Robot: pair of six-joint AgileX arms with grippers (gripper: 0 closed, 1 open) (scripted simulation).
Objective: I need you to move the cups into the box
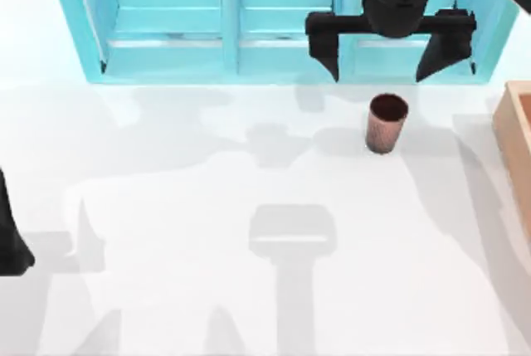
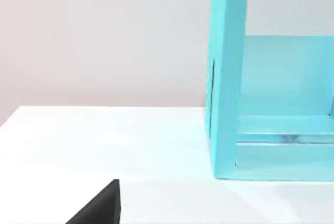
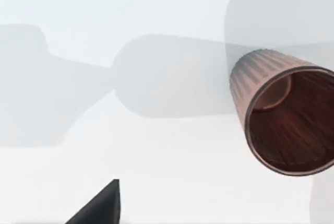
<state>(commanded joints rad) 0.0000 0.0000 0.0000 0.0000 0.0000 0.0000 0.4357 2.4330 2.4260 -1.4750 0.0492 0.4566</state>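
A big turquoise shelf (image 1: 274,20) runs along the far edge of the white table (image 1: 166,207), and the left wrist view adds its end panel against a plain wall. The tan box (image 1: 516,136) sits at the table's right edge. My right gripper (image 1: 390,61) hangs wide open and empty above the shelf front, just beyond the upright copper cup (image 1: 386,124). The right wrist view adds the cup's dark ribbed inside. My left arm (image 1: 10,240) sits at the left edge; I cannot tell its grip.
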